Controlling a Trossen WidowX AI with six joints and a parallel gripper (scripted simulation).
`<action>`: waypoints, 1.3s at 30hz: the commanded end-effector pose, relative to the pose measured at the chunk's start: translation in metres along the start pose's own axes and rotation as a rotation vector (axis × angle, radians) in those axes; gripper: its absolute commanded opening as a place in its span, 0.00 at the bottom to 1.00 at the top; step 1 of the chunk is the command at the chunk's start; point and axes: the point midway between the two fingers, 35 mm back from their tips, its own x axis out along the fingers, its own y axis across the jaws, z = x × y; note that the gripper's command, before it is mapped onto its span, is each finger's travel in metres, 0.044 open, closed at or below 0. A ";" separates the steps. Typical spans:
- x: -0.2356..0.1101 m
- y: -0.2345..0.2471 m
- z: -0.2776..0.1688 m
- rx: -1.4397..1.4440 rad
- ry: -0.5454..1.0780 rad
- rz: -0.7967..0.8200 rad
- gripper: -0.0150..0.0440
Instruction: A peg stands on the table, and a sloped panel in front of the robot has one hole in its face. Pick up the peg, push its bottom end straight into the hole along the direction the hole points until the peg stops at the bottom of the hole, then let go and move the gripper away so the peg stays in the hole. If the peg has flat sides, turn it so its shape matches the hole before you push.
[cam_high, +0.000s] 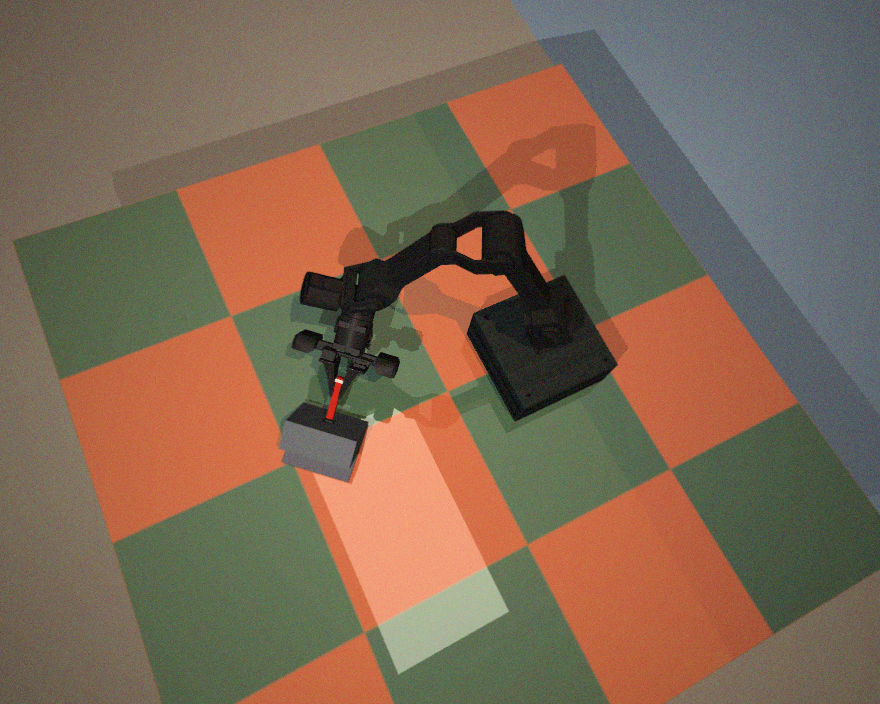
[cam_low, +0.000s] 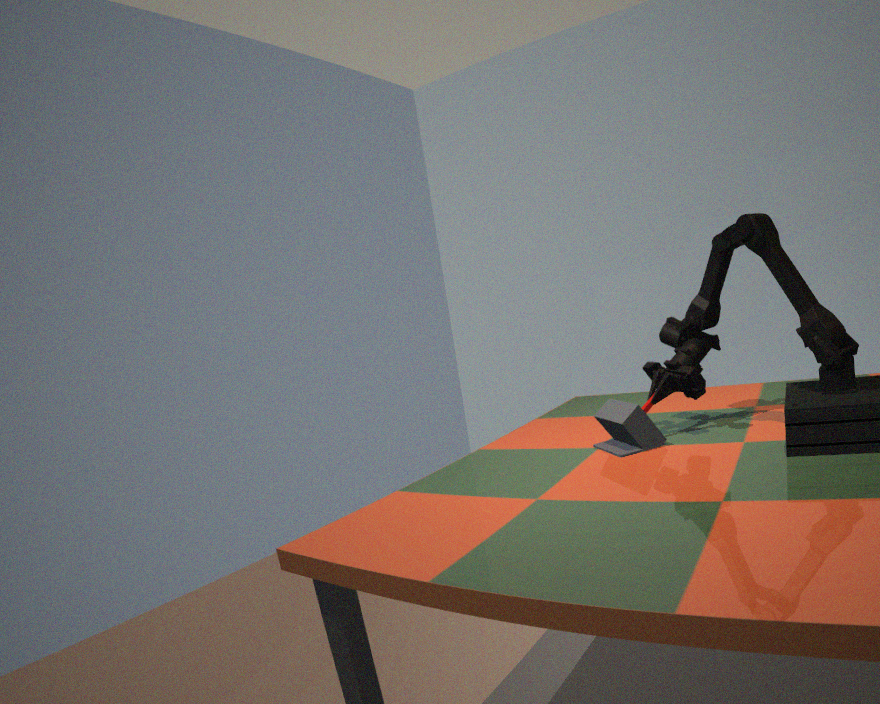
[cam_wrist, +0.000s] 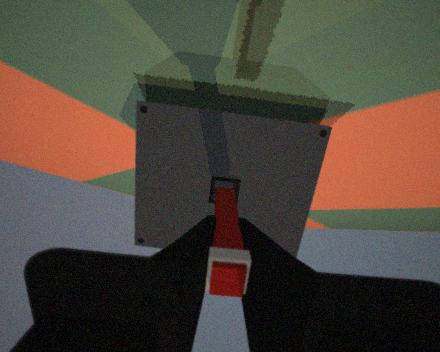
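A red square peg (cam_high: 334, 403) (cam_low: 649, 401) (cam_wrist: 228, 220) with a white band near its top is held by my gripper (cam_high: 338, 378) (cam_low: 658, 386) (cam_wrist: 227, 239), which is shut on it. The grey sloped panel (cam_high: 311, 431) (cam_low: 637, 426) (cam_wrist: 170, 165) stands on the table just in front of the gripper. The peg's bottom end sits in the mouth of the square hole (cam_wrist: 224, 184) in the panel's face. How deep it reaches is hidden. The peg lies in line with the hole in the wrist view.
The black robot base (cam_high: 541, 345) (cam_low: 832, 416) stands behind and to the right of the panel. The checkered green and orange table (cam_high: 587, 477) (cam_low: 572, 543) ends at an edge near the front in the exterior view. Blue walls stand behind.
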 end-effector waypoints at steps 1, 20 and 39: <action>0.003 -0.002 0.002 0.009 -0.002 -0.002 0.25; 0.013 0.000 0.002 0.009 -0.001 -0.002 0.25; 0.026 0.001 0.001 0.009 0.000 -0.002 0.25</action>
